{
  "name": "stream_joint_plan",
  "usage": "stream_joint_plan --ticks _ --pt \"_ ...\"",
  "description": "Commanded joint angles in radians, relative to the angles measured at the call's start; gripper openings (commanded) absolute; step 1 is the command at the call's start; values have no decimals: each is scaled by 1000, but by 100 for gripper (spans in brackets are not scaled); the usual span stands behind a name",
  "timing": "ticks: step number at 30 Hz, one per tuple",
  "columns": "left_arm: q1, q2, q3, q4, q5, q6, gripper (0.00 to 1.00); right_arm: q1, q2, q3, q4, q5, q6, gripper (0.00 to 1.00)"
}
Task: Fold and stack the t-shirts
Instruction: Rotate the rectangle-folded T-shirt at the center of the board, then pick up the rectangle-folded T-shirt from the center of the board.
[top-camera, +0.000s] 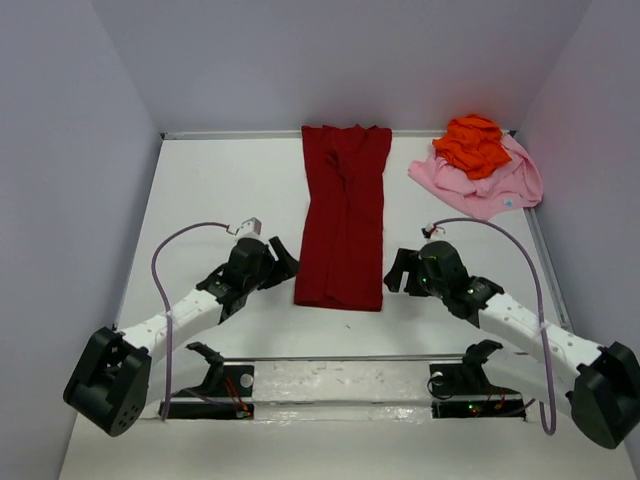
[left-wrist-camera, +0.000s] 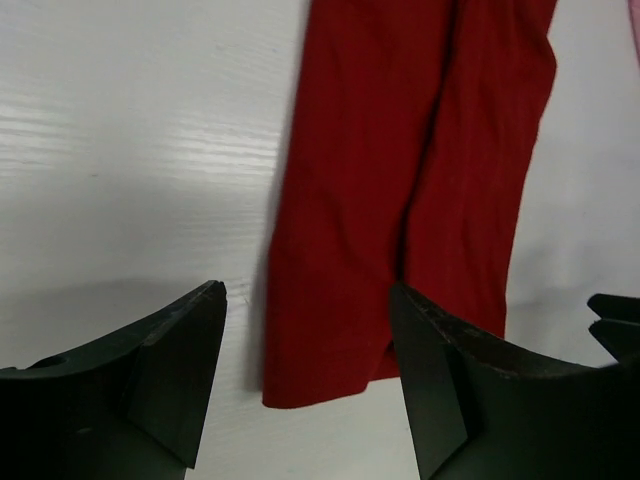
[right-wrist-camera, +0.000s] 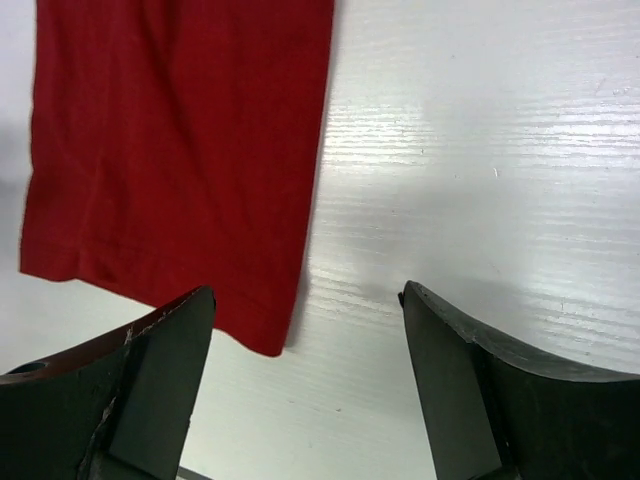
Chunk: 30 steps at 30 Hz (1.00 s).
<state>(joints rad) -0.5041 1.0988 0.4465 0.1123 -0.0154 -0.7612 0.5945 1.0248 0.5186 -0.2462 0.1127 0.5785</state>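
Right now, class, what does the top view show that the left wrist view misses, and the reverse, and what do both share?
Only the top view: the orange shirt and the red shirt's full length. Only the left wrist view: a close look at the red shirt's near left corner, between the open left claw's fingers. Both: the red shirt lying on the white table.

folded dark red t-shirt (top-camera: 342, 225) lies flat; orange t-shirt (top-camera: 475, 145) sits on pink t-shirt (top-camera: 492, 190).
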Motion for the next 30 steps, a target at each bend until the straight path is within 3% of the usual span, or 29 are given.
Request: stream_joint_plan --ticks 1,13,21,30 --pt "-63 -68 -69 167 -23 -90 75 11 -112 -69 110 48 156 81" --pt "-90 -102 -199 145 -37 -118 75 76 23 -186 235 8 250 80" --pt "-97 22 -226 252 -18 -107 75 108 227 -135 341 4 242 79" --pt "-116 139 -224 320 11 -110 72 174 262 -104 331 -27 265 78"
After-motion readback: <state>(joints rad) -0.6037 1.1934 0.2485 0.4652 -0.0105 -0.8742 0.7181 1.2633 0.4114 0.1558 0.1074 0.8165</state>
